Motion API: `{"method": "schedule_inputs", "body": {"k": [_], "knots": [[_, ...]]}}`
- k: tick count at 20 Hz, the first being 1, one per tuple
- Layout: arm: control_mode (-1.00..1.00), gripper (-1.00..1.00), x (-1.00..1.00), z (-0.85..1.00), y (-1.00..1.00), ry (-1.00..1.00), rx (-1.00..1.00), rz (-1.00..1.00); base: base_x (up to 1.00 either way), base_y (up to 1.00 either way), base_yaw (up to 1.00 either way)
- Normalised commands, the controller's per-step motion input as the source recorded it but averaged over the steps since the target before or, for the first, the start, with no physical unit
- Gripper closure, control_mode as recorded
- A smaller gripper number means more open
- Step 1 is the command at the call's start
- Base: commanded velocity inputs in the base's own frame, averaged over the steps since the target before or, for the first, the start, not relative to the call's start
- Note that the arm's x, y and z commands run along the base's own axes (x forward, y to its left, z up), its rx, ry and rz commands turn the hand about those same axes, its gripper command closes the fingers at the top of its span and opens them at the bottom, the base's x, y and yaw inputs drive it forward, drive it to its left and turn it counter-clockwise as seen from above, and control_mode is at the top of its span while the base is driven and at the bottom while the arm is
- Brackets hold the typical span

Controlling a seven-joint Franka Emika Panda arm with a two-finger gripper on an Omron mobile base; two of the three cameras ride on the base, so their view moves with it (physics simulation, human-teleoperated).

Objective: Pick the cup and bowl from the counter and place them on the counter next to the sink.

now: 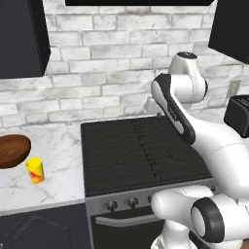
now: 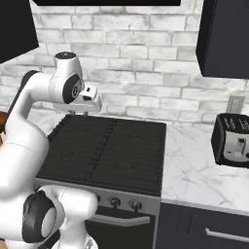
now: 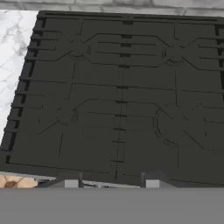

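Note:
The dark reddish-brown bowl (image 1: 12, 150) rests on the white marble counter (image 1: 63, 151) at the far left of the left base view. The small yellow cup (image 1: 35, 170) with its red-orange pattern stands upright just in front and right of the bowl. My gripper (image 2: 83, 111) hangs above the middle of the black stovetop (image 2: 109, 146), well to the right of both objects. In the hand view the gripper (image 3: 111, 183) points down at the stovetop (image 3: 122, 96), with its tips apart and nothing between them. The sink is out of view.
A dark toaster (image 2: 232, 141) sits on the marble counter (image 2: 194, 170) right of the stove. Dark wall cabinets (image 1: 22, 39) hang over both counter stretches, in front of a white brick wall. Stove knobs (image 1: 121, 203) line the stove's front edge.

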Motion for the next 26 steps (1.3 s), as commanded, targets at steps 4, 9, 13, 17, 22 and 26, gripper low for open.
{"method": "schedule_inputs", "body": {"k": [4, 9, 13, 17, 22, 26], "knots": [[-1.00, -1.00, -0.13, 0.00, 0.14, -0.01, 0.00, 0.03, 0.00, 0.00, 0.00], [-1.00, -1.00, -0.41, -0.04, 0.39, 0.00, 0.00, 0.08, 0.00, 0.00, 0.00], [-1.00, -1.00, -0.19, -0.14, 0.39, 0.00, 0.00, 0.00, 0.00, 0.00, 0.00], [-1.00, -1.00, -0.26, -0.11, 0.44, -0.03, 0.00, 0.00, 0.00, 0.00, 0.00], [-1.00, -1.00, -0.30, -0.12, 0.65, -0.01, 0.00, 0.00, 0.00, 0.00, 0.00], [-1.00, -1.00, -0.01, -0.17, 0.72, 0.00, 0.00, 0.00, 0.00, 0.00, 0.00]]}}
